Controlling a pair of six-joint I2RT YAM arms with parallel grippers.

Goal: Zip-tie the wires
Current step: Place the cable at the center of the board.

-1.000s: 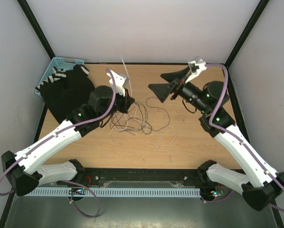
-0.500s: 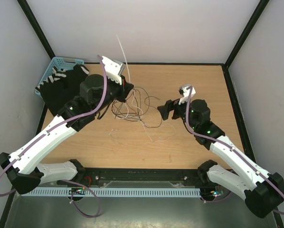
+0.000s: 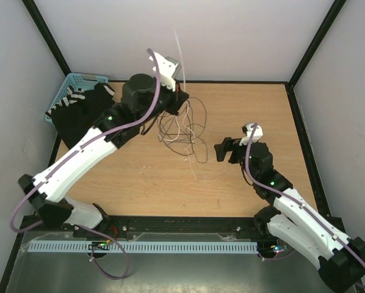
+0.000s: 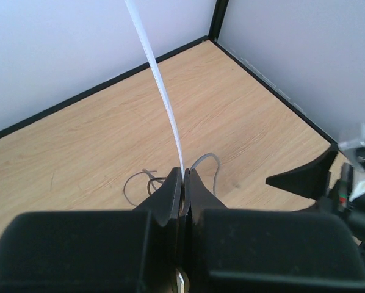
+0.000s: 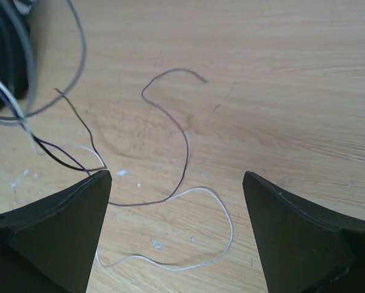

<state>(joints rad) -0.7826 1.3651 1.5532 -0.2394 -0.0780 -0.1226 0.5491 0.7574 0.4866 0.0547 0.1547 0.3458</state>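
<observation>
Lifted farther back, the left gripper [image 4: 183, 182] pinches the thin white plastic zip tie [image 4: 161, 91], which sticks upward. The tangle of fine black wires [image 3: 182, 131] hangs beneath it to the wooden table [image 3: 127, 183]. The lowered right gripper [image 5: 176, 178] gapes over trailing strands.

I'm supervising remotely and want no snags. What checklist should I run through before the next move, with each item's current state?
1. Left tool shut on the zip tie: ok.
2. Zip tie's free end standing clear above the fingers: ok.
3. Right tool open: ok.
4. Right tool holding nothing: ok.
5. Wires gathered into one bundle: not ok, they are a loose tangle with strands spread on the table.
6. Zip tie looped round the wires: cannot tell.
</observation>
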